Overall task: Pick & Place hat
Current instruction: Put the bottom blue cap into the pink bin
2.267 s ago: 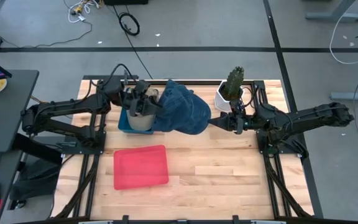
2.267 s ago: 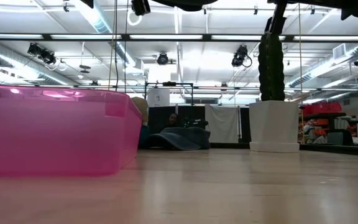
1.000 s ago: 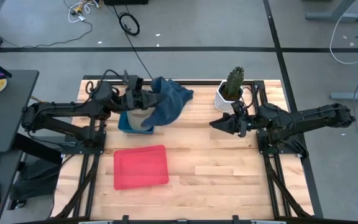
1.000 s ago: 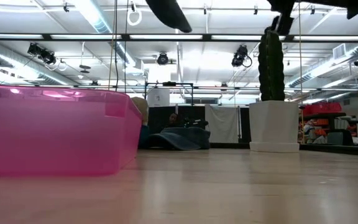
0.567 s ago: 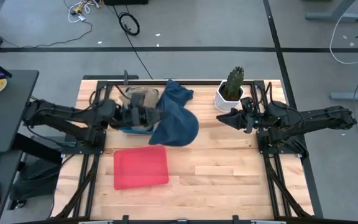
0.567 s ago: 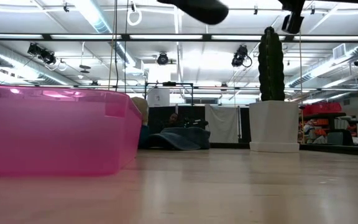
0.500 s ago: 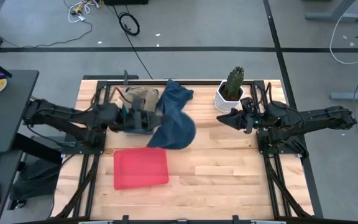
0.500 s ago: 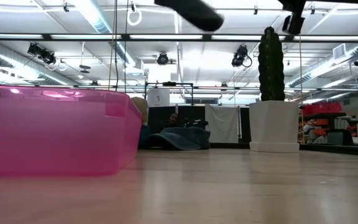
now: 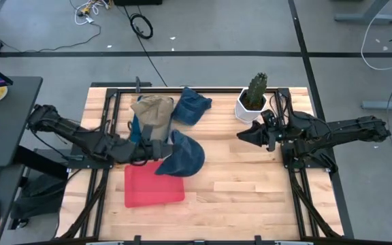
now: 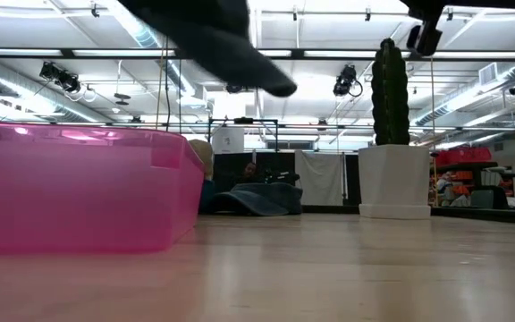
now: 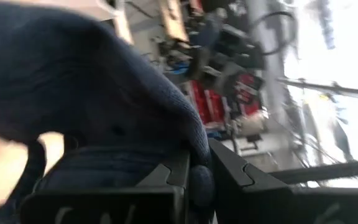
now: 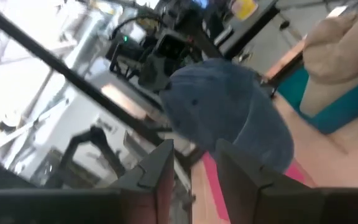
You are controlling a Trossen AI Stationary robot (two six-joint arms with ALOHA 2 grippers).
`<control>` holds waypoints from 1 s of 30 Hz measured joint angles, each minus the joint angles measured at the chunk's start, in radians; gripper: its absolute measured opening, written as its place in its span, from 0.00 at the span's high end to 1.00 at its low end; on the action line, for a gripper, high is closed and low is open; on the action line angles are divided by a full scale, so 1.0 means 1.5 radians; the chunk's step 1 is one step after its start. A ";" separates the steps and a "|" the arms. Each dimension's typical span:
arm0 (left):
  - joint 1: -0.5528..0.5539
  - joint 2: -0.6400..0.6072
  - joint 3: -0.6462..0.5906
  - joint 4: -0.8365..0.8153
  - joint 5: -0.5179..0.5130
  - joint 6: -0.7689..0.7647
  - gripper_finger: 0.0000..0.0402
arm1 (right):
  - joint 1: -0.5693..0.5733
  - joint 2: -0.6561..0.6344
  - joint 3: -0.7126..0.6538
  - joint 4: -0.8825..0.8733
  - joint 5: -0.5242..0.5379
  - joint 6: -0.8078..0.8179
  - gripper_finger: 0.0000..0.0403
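You have the left gripper (image 9: pixel 156 151) clamped on the blue hat (image 9: pixel 182 156) at its edge; expect light, floppy cloth that sags, so grip folded fabric; right gripper (image 9: pixel 243 135) empty, fingers apart.

blue hat (image 10: pixel 206 38) blurred and cut off at low view's top, left fingers (image 11: pixel 166 177) half buried in hat

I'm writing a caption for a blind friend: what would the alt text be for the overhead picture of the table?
Seen from above, the left gripper holds a blue denim hat over the edge of a pink tray on a wooden table. Behind lie a tan hat on a blue bin, another blue hat and a potted cactus; the right gripper waits beside the cactus.
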 joint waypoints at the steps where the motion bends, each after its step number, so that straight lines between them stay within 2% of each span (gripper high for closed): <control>1: -0.010 0.000 0.000 -0.021 -0.017 -0.025 0.91 | 0.000 0.000 0.000 -0.008 -0.012 -0.005 0.70; 6: -0.052 0.000 0.000 -0.108 -0.081 -0.108 0.91 | 0.001 0.000 0.000 -0.054 -0.043 -0.046 0.71; 14: -0.109 0.000 0.000 -0.160 -0.111 -0.146 0.91 | 0.001 0.001 0.000 -0.087 -0.044 -0.050 0.72; 25: -0.173 0.000 0.000 -0.313 -0.112 -0.289 0.91 | 0.001 0.001 0.000 -0.086 -0.042 -0.063 0.72; 30: -0.195 0.000 0.000 -0.384 -0.084 -0.356 0.91 | 0.000 0.001 0.000 -0.086 -0.018 -0.063 0.72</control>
